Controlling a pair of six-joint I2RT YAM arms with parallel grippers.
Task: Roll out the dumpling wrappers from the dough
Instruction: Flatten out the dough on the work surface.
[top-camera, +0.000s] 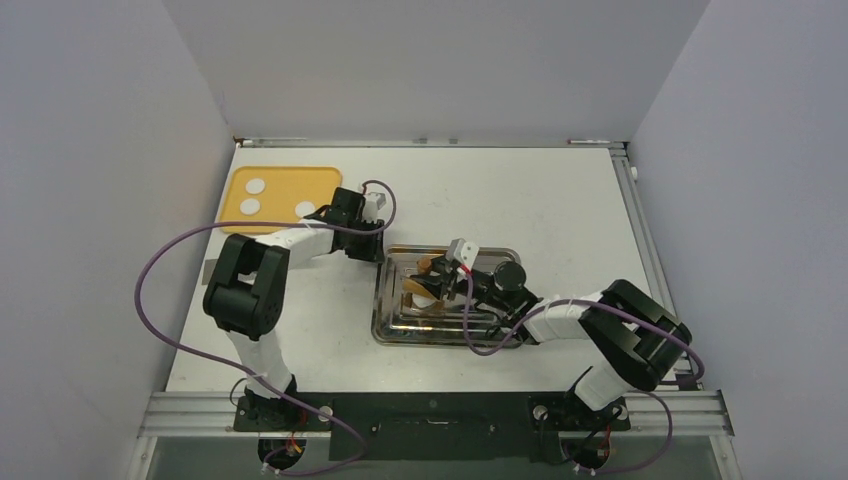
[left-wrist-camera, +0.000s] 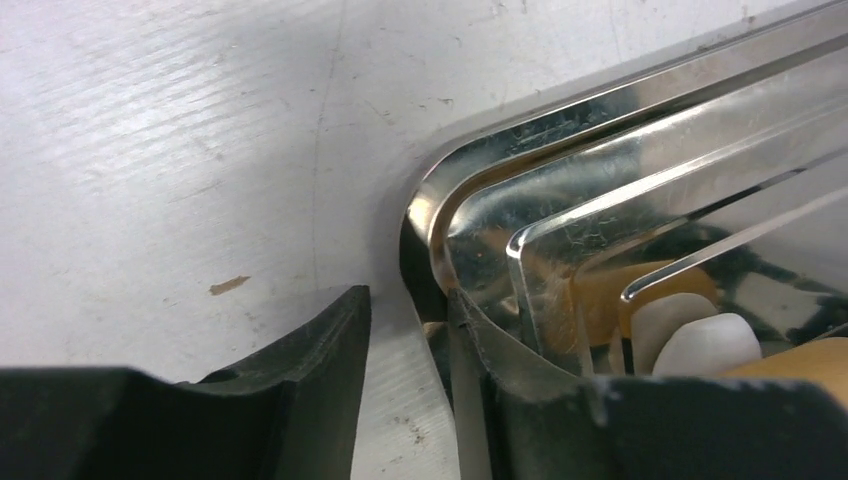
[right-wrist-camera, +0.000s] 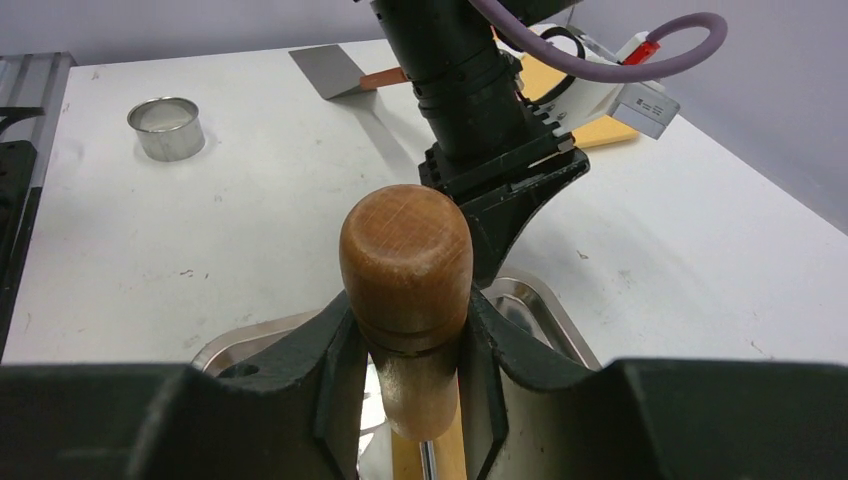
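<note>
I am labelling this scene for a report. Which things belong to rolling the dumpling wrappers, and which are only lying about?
For the job: rolling pin, metal tray, dough lump in the tray, three dough lumps, yellow board.
Lying about: metal ring, scraper.

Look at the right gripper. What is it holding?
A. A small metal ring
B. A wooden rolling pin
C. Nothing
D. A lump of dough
B: in the right wrist view, the right gripper is closed around the handle of the wooden rolling pin, above the metal tray.
</note>
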